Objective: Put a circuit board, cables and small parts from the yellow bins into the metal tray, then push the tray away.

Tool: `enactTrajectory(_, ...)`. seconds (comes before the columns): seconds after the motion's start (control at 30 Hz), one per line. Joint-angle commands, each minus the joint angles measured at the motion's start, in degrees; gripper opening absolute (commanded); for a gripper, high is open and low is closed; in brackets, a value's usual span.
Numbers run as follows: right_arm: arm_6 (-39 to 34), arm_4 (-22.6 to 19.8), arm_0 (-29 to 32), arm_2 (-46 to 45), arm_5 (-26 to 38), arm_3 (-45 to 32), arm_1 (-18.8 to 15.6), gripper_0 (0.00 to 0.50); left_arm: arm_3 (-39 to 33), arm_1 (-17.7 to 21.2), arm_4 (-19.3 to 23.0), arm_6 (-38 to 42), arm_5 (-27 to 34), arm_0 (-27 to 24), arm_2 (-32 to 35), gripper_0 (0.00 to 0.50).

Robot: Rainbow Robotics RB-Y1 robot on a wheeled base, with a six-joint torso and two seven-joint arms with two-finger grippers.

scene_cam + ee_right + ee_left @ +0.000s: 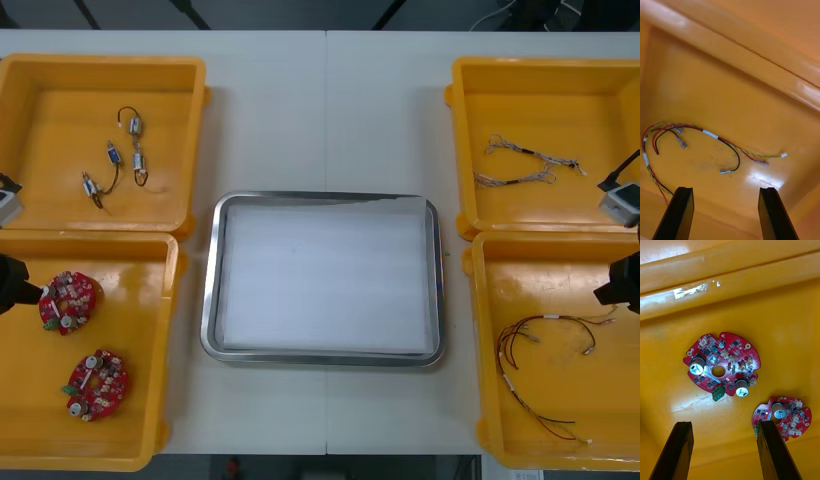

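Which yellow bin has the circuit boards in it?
The near left bin, with two red boards in front of the open left tool. The far left bin holds small metal parts; the right bins hold cables.

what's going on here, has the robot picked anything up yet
Nothing has been picked up yet. The left gripper hangs open over the near left yellow bin, above two round red circuit boards. The right gripper hangs open over the near right yellow bin, above the red and yellow cable. The metal tray between the bins is white inside and has nothing in it.
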Motion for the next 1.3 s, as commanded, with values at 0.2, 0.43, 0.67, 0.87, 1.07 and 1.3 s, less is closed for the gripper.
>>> enactTrajectory(0.2,19.0,-2.1,-1.0,2.8,-3.2,-0.6,-3.4,0.500,-1.1,-1.5,0.7,2.1,-0.7,1.4,1.4,0.500)
enactTrajectory(0.43,31.7,-0.7,-0.9,6.4,-8.7,-0.4,-4.7,0.500,-1.0,-3.6,0.3,2.4,-2.4,2.1,0.2,0.500)
enactTrajectory(0.67,41.2,0.5,-1.0,9.0,-12.6,1.4,-5.8,0.500,0.0,-3.7,-0.1,2.8,-5.7,2.4,-2.5,0.500)
enactTrajectory(0.87,47.4,-0.3,-1.0,10.4,-14.7,6.0,-5.8,0.500,3.0,-3.7,0.4,2.6,-10.0,2.5,-5.6,0.500)
enactTrajectory(1.07,49.4,-0.4,-1.0,12.8,-17.7,8.7,-5.8,0.500,4.7,-3.7,0.2,2.5,-13.5,2.5,-8.2,0.500)
enactTrajectory(1.3,49.1,2.0,-0.9,15.9,-21.1,9.0,-5.6,0.500,5.1,-3.7,0.5,2.7,-13.5,3.1,-8.3,0.500)
